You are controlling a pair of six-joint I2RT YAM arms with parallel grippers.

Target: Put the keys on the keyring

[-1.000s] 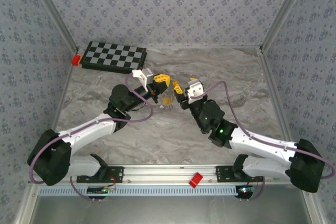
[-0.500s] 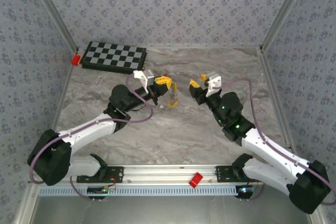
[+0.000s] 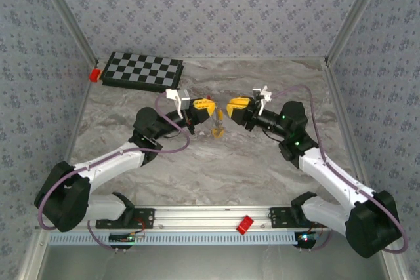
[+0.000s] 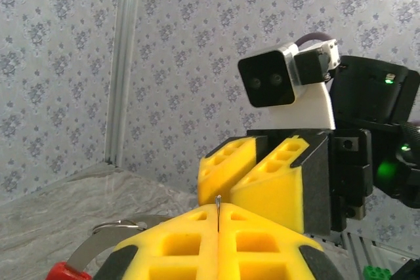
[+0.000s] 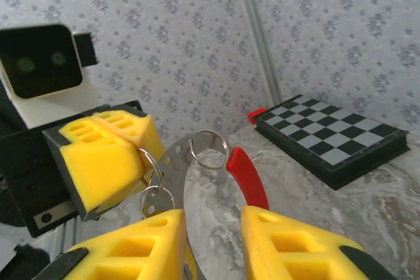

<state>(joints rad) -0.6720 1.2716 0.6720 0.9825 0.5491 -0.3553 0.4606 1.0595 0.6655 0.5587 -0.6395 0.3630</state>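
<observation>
Noted at the right gripper (image 5: 210, 237) — fingers held apart, nothing clamped. Just past the gap the keyring (image 5: 248, 178) is seen, its red arc beyond the right-hand finger and small wire loops at its top. Farther out, the left gripper (image 5: 134, 152) is pressed together on the keyring's wire. The keys (image 3: 218, 127) are hung below — between both sets of fingertips.

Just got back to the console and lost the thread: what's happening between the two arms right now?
The left gripper has its jaws shut on the keyring and holds it up above the table. The right gripper faces it head-on with its jaws apart. The ring's red-sleeved arc sits just ahead of the gap and is not gripped. Yellow-orange keys seem to hang below the ring between the two grippers.
</observation>
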